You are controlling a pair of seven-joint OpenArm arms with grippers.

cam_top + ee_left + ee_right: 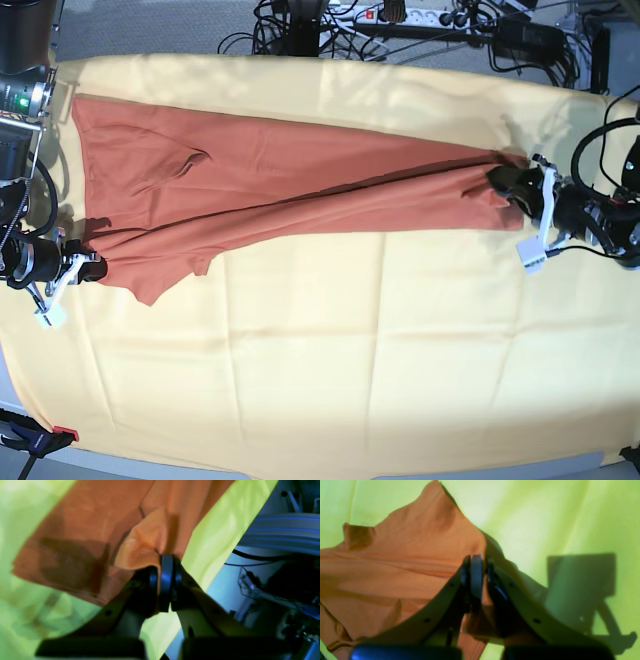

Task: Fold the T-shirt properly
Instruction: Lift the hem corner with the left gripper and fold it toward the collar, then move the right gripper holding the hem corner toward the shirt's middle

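- Left wrist view: the left gripper (163,580) was clenched on a bunched fold of the T-shirt (95,537); black pads (167,573) pressed together with orange fabric pinched between them. The shirt spread up and to the left of the jaws, over the yellow cloth (220,532). To the right, past the cloth edge, sat grey robot parts and a dark cable (252,557), blurred. View soft, detail poor.
- Right wrist view: the right gripper (476,576) was closed on an edge of the T-shirt (395,575), fabric caught between the dark pads (477,575). The shirt lay to the left of the jaws and rose to a peak at the top. The yellow cloth (545,517) filled the right side, bare, with the gripper's shadow (580,587) on it.
- Base view: the T-shirt (300,180) was stretched long across the far half of the yellow cloth (320,360), from the left edge to the right side. The right gripper (85,268) held its lower left corner; the left gripper (515,180) held the narrow right end. The shirt looked folded lengthwise, with a diagonal crease running across it.
- Cables and a power strip (420,15) lay beyond the far table edge, apart from the shirt. A small red-tipped clamp (45,437) sat at the near left corner.
- The near half of the cloth showed only fold lines; the shirt's left end was near the cloth's left edge.
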